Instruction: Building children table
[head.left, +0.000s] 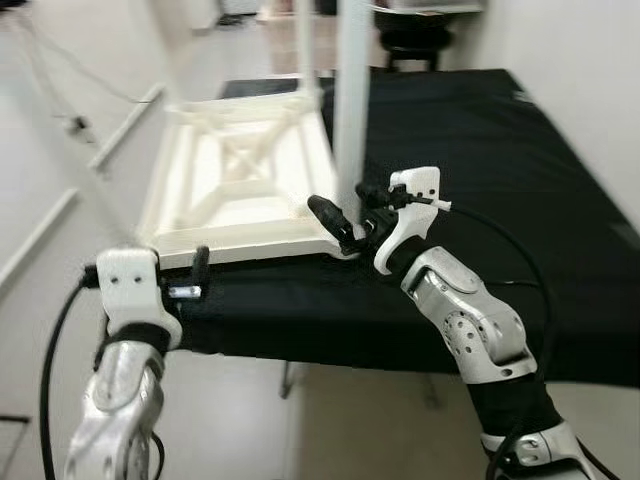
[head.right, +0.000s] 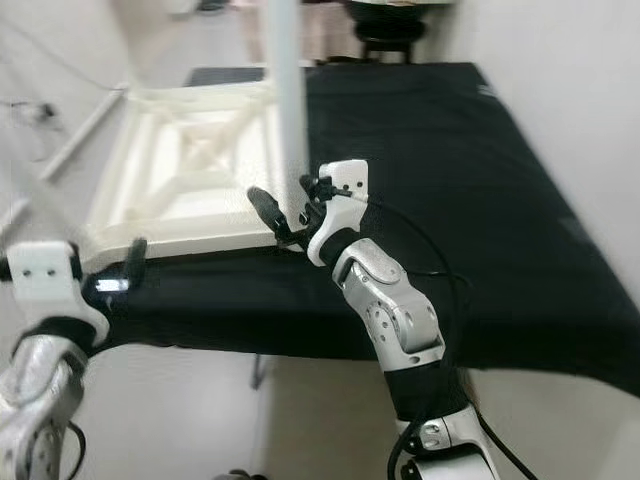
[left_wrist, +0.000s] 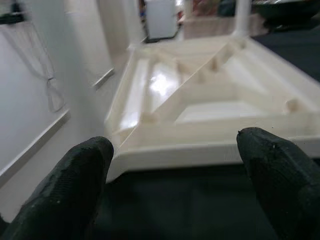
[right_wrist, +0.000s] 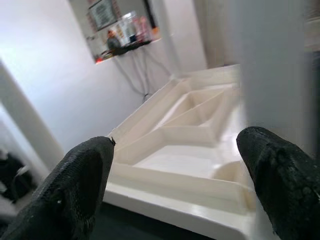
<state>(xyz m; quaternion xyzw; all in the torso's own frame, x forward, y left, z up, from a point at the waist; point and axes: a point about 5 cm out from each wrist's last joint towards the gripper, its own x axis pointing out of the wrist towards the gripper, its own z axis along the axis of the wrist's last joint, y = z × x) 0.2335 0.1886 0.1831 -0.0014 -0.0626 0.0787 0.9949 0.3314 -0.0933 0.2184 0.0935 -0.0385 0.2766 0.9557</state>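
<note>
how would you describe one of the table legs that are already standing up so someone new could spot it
Find the black-covered table; on its left part a cream tabletop lies upside down, ribbed underside showing. At its near right corner, beside the open right gripper, a pale leg stands upright, one of four, one at each corner.

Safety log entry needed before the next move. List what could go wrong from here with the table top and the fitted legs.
1. The upturned table top lies at the near edge of the black bench; a push could slide it off.
2. The right gripper, open at the base of an upright leg, might lever it sideways.
3. The left gripper, open at the near rim, could catch it.
</note>
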